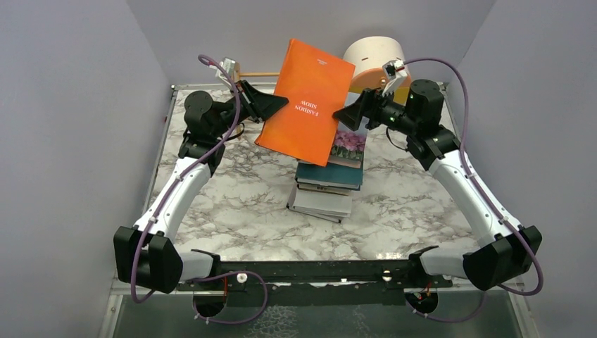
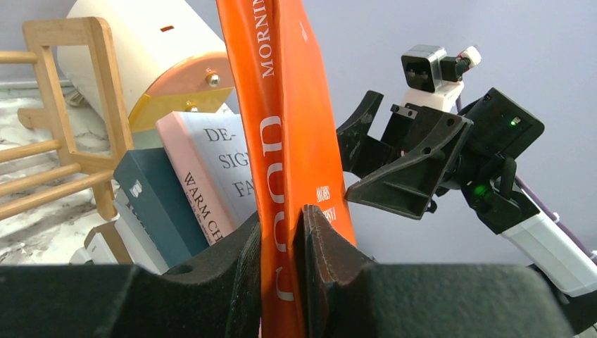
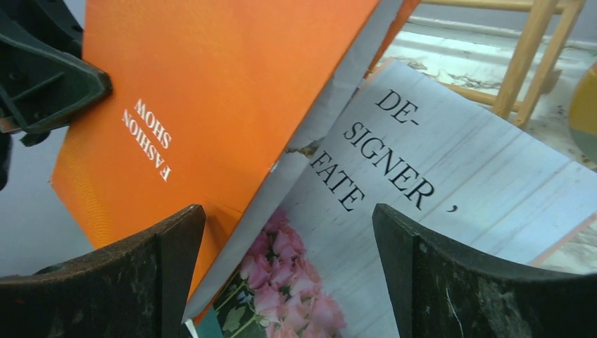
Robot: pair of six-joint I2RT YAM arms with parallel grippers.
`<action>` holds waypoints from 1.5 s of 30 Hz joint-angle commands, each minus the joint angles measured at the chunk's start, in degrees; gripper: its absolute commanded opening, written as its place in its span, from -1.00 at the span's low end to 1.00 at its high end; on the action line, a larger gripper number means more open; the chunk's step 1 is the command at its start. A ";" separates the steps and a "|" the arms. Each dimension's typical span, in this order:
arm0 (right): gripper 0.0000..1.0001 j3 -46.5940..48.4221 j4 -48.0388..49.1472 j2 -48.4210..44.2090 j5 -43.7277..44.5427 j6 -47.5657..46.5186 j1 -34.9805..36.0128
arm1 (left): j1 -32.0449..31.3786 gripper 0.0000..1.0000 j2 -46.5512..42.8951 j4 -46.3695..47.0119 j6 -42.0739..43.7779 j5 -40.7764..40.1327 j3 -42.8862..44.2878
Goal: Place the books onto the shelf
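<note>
– Where is the orange book (image 1: 310,105) just now?

– It is hanging in the air above the tabletop (image 1: 232,190), tilted, with its cover facing up towards the top camera. The left claw (image 2: 281,232) is gripping it at its left edge. The two fingers are pressing narrowly on both sides of the book.

– And the right claw (image 3: 287,225)?

– Its jaws are standing wide, with nothing between them. It is pointing at the right edge of the orange book, very near. I cannot tell if it is touching.

– Where are the other books lying?

– They are lying in a stack (image 1: 325,190) in the middle of the tabletop, partly under the raised book. A white book with pink flowers (image 3: 436,183) is lying on top. In the left wrist view a dark teal book (image 2: 158,204) is showing under it, and some pale ones are lying at the bottom.

– And the shelf (image 2: 112,113)?

– It is standing at the far side of the tabletop, behind the stack, and the orange book is hiding most of it from above. A round cream drawer unit (image 1: 373,56) is standing to the right of it.
</note>
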 commanded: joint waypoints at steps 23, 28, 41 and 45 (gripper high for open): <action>-0.14 1.53 9.89 5.74 -10.33 5.90 2.43 | -0.24 -0.61 3.63 9.76 -3.96 12.89 -2.47; -0.14 2.52 10.49 6.41 -10.56 5.92 2.72 | -0.56 -0.28 4.23 10.11 -3.93 15.68 -2.03; -0.11 3.09 9.96 6.02 -9.60 5.48 2.85 | -0.55 -1.00 4.38 10.13 -4.53 17.03 -1.27; 0.06 2.80 9.80 5.38 -8.97 5.39 2.91 | -0.40 -1.00 3.90 10.13 -4.89 17.39 -1.08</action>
